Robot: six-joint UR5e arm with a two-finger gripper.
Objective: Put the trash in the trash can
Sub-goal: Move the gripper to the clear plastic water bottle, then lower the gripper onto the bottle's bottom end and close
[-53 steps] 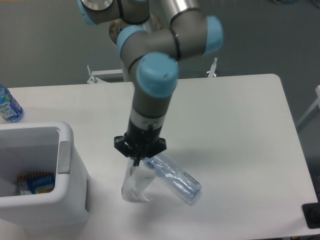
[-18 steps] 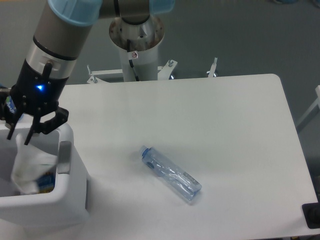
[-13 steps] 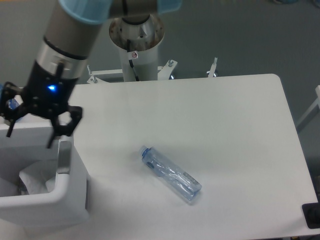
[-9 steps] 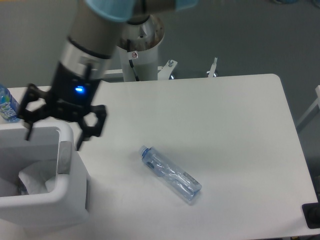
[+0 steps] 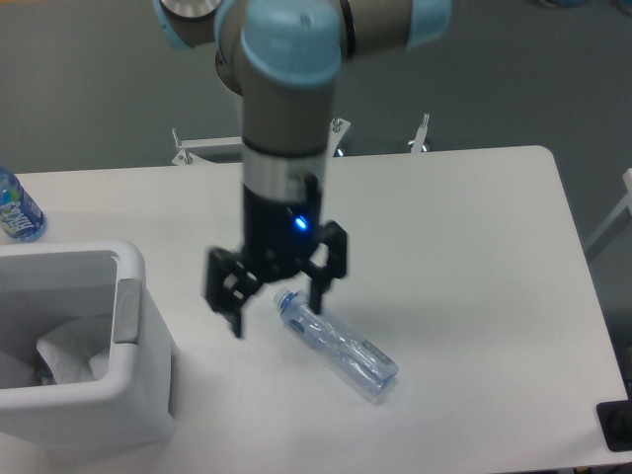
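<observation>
White rectangular plastic trash can [image 5: 128,326] sits near left on the white table [image 5: 464,257]; crumpled white wrapper [image 5: 74,346] inside it. Clear bluish plastic water bottle [image 5: 341,346] lies right of it, mid-table. Blue-labelled bottle [image 5: 17,209] far left.

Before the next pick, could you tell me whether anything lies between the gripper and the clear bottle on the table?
Nothing visible does. The open gripper hangs high above the cap end of the clear bottle, which lies alone on the bare table. The trash can sits off to the side, with the wrapper already inside.
</observation>
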